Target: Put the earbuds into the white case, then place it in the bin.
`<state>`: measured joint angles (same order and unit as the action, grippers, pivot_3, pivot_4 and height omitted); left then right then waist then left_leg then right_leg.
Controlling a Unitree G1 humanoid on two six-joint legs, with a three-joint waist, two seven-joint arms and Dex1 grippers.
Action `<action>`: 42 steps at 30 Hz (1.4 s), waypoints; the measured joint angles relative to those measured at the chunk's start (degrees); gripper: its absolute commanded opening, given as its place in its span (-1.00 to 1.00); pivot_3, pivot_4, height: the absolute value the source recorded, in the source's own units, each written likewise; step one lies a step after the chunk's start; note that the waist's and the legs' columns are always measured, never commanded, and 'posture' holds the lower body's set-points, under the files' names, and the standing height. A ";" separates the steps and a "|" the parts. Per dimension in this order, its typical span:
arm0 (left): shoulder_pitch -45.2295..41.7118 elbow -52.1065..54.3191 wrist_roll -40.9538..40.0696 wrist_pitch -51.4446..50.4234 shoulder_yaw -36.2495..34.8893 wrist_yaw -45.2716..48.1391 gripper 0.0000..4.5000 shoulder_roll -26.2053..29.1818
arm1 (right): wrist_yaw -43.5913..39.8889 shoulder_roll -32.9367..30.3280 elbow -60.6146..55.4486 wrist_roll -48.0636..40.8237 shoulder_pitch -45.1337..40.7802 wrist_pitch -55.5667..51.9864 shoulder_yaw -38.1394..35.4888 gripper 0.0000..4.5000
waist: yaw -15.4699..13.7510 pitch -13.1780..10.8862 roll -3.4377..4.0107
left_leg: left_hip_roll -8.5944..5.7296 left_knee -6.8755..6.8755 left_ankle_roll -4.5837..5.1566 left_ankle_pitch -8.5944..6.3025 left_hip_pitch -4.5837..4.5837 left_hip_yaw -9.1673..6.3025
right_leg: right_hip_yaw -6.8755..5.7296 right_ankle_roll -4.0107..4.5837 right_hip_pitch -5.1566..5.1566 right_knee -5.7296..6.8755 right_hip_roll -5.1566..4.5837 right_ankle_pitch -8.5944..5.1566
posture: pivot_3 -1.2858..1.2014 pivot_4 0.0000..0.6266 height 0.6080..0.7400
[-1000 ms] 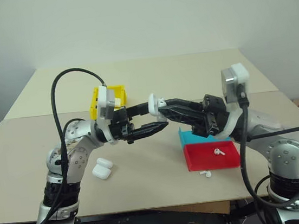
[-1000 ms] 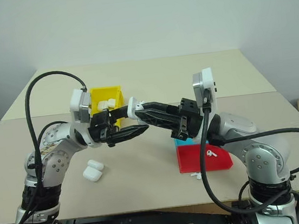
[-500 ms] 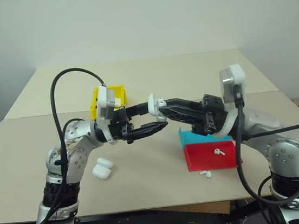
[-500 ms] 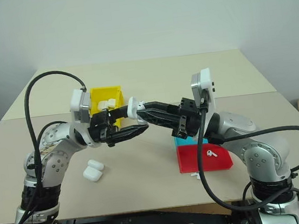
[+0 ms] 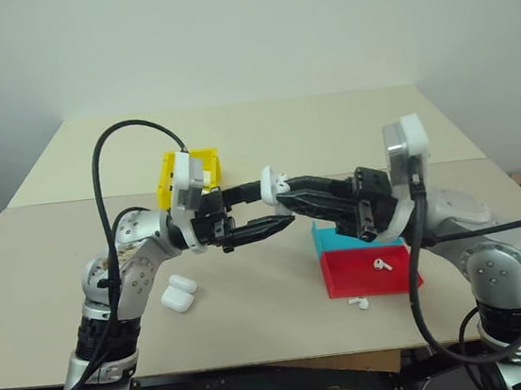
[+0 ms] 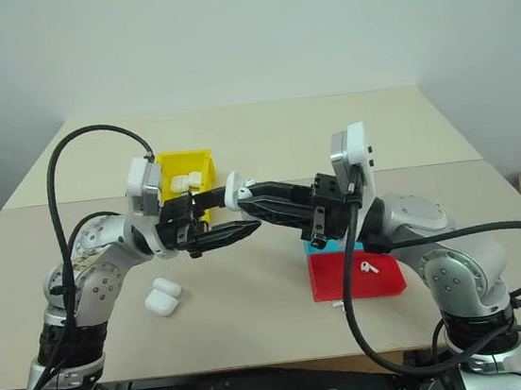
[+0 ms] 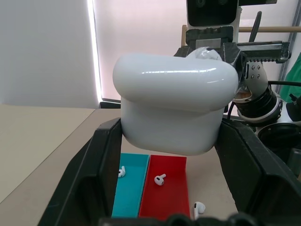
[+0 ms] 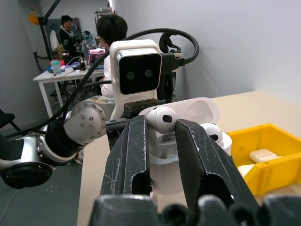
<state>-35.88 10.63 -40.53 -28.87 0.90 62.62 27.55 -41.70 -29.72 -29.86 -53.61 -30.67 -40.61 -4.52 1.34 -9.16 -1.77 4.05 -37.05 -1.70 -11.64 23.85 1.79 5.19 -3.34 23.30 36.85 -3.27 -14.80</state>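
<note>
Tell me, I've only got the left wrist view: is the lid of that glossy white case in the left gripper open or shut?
Observer: Open. The right wrist view shows the small glossy white rounded case with its flip lid raised.
Operator: What's the right gripper doing?
Observer: The right gripper pinches one tiny glossy white earbud just above the open case.
Operator: Anything in the bin?
Observer: The bright yellow plastic bin holds other white cases.

lab | cluttered workbench | seated person behind
</note>
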 measured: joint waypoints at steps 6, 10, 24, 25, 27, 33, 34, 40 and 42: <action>0.18 -0.04 0.05 0.00 -0.05 -0.61 0.23 0.02 | -1.75 -0.45 0.02 0.48 0.00 0.44 0.62 0.13 | -0.08 0.00 0.00 | 0.00 0.00 0.00 0.00 0.00 0.00 | 0.00 0.00 0.00 0.00 0.00 0.00 | 0.03 -0.52 1.00; 0.17 -0.14 0.08 0.00 -0.17 -0.80 0.23 0.04 | -2.18 -0.86 0.02 0.49 -0.06 0.44 0.78 0.69 | -0.16 0.00 0.00 | 0.00 0.00 0.00 0.00 0.00 0.00 | 0.00 0.00 0.00 -0.01 0.00 0.00 | 0.03 -0.52 1.00; 0.16 -0.10 -0.05 0.24 -0.76 -0.12 0.23 -0.16 | -3.36 -5.27 1.12 -2.54 -0.14 -0.49 -1.37 0.81 | -0.32 -0.01 -0.01 | 0.00 0.00 0.00 0.00 0.01 0.00 | 0.00 0.00 0.00 -0.03 0.00 0.00 | 0.03 -0.52 1.00; 0.16 -0.10 -0.03 0.28 -0.76 -0.07 0.23 -0.26 | -3.41 -5.61 1.11 -3.36 -0.14 -0.85 -1.53 0.81 | -0.30 -0.01 -0.01 | 0.00 0.00 0.00 0.00 0.01 0.00 | 0.00 0.00 0.00 -0.03 0.00 0.00 | 0.03 -0.52 1.00; 0.16 -0.11 0.02 0.41 -0.75 -0.01 0.23 -0.57 | -3.50 -6.26 1.05 -4.41 -0.14 -1.27 -1.77 0.81 | -0.32 -0.01 -0.01 | 0.00 0.00 0.00 0.00 0.01 0.00 | 0.00 0.00 0.00 -0.03 0.00 0.00 | 0.03 -0.52 1.00; 0.09 -0.29 0.21 0.93 -0.65 0.16 0.23 -1.36 | -4.41 -7.97 0.67 -6.41 -0.37 -1.37 -1.83 0.81 | -0.32 -0.01 -0.02 | 0.00 0.00 0.01 0.00 0.01 0.00 | 0.00 0.00 0.00 -0.04 -0.01 0.00 | 0.03 -0.52 1.00; 0.01 -0.37 0.25 1.15 -0.57 0.17 0.23 -1.52 | -4.39 -8.14 0.67 -6.61 -0.39 -1.37 -1.87 0.81 | -0.33 -0.01 -0.02 | 0.00 0.00 0.01 0.00 0.01 0.00 | 0.00 0.00 0.00 -0.04 -0.01 0.00 | 0.03 -0.52 1.00; -0.53 -2.84 4.45 2.78 1.56 -0.92 0.23 -2.81 | -5.31 -11.95 2.42 -7.44 -3.40 -1.42 -3.56 0.12 | -0.46 -0.01 -0.02 | -0.01 0.00 0.01 0.00 0.01 0.00 | 0.00 0.00 -0.01 -0.06 -0.01 0.00 | 0.03 -0.52 1.00; -0.98 -4.35 6.76 3.20 2.97 -1.99 0.23 -3.84 | -6.52 -13.70 4.30 -7.01 -5.93 -1.68 -3.49 -0.22 | -0.46 -0.01 -0.03 | -0.01 0.00 0.01 0.00 0.01 0.00 | -0.01 0.00 -0.01 -0.07 -0.01 0.00 | 0.03 -0.52 1.00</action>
<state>-36.86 6.28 -33.78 -25.67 3.87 60.63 23.71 -48.22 -43.42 -25.56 -60.62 -36.60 -42.28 -8.01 0.88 -9.17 -1.80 4.04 -37.05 -1.69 -11.64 23.86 1.80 5.18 -3.34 23.30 36.77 -3.28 -14.80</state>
